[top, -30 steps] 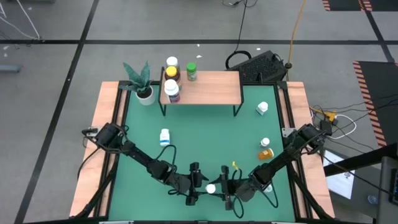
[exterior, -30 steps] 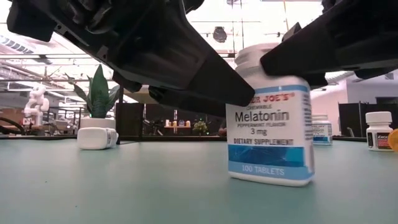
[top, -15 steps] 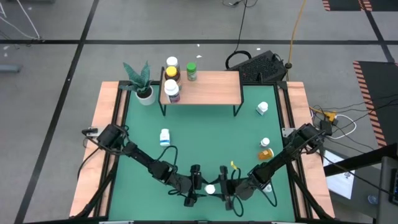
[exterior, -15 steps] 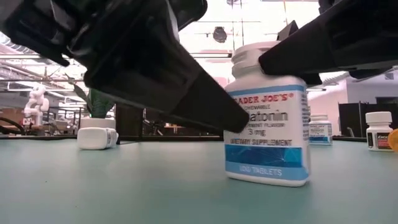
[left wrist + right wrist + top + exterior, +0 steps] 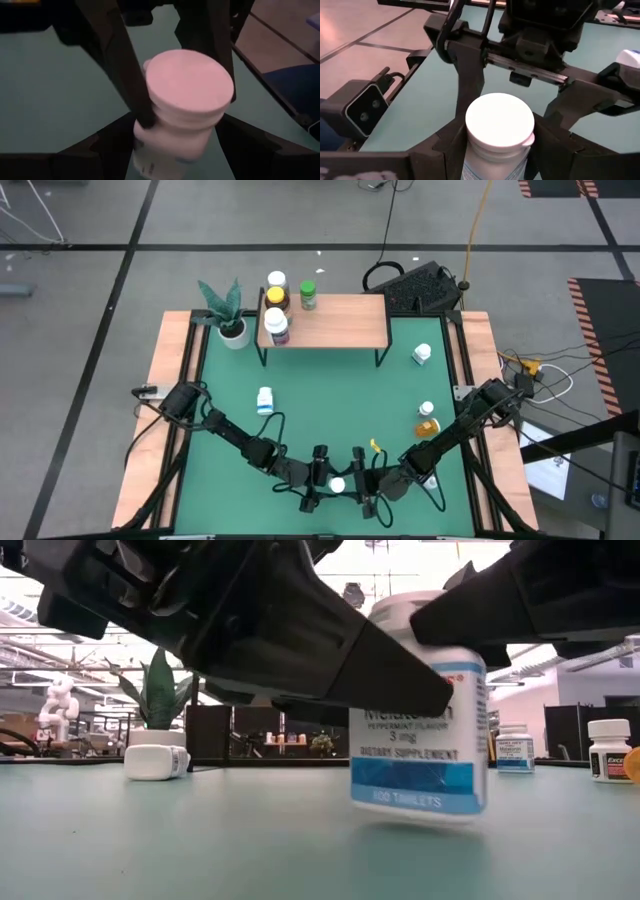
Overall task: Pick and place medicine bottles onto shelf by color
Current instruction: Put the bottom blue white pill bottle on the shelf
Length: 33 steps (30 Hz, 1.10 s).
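Melatonin bottle [image 5: 420, 715] grasped near the table's [image 5: 330, 395] near edge

White bottle, white cap, blue label band, tilted, base clear of the surface. Right gripper [image 5: 497, 145] clamps its neck; left gripper [image 5: 322, 480] straddles it, spread. Shelf [image 5: 330, 322] carries four bottles at its left end.

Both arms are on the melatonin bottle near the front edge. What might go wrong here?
The bottle hangs tilted just off the table, pinched at its cap by the right end effector; it may slip out. The left end effector straddles the same bottle, so the two may collide or knock it over.
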Motion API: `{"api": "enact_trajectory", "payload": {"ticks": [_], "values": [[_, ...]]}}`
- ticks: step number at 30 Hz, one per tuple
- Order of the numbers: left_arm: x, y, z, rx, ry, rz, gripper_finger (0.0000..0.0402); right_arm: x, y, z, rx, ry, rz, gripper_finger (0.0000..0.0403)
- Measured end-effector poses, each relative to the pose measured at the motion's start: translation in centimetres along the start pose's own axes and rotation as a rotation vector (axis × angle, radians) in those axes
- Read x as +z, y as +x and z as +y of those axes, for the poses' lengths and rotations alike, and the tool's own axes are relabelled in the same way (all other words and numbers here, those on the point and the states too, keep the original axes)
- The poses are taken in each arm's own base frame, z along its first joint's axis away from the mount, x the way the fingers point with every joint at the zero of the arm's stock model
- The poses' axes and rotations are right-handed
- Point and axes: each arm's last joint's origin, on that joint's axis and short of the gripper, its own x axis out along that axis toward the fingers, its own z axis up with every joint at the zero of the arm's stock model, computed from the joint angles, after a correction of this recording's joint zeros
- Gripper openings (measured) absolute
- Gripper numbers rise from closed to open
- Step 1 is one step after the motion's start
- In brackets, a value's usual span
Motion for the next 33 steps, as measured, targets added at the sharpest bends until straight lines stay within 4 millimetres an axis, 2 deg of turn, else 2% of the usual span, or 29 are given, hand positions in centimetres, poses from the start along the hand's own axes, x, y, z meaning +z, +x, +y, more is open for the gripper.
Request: {"api": "enact_trajectory", "payload": {"ticks": [3,9,12,20,28,33], "values": [[-0.01,0.00,-0.01,0.000,0.008,0.001,0.0258,0.07,0.00,0.02,0.002,0.002,-0.006,0.0182],[-0.07,-0.01,0.00,0.000,0.012,0.008,0.0201,0.13,-0.01,0.04,0.009,0.006,-0.011,0.0182],[-0.10,-0.01,0.00,-0.001,0.014,0.011,0.0185,0.13,-0.01,0.05,0.010,0.006,-0.011,0.0182],[-0.19,-0.03,0.13,0.050,0.024,0.019,0.0193,0.15,-0.01,-0.05,-0.027,0.005,-0.017,0.0189],[-0.39,-0.12,0.75,0.259,0.018,0.014,0.0180,0.62,-0.38,-0.31,-0.270,0.040,-0.088,0.0242],[-0.38,-0.20,0.94,0.337,0.016,0.004,0.0182,0.47,-0.38,-0.36,-0.277,0.059,-0.082,0.0257]]}}
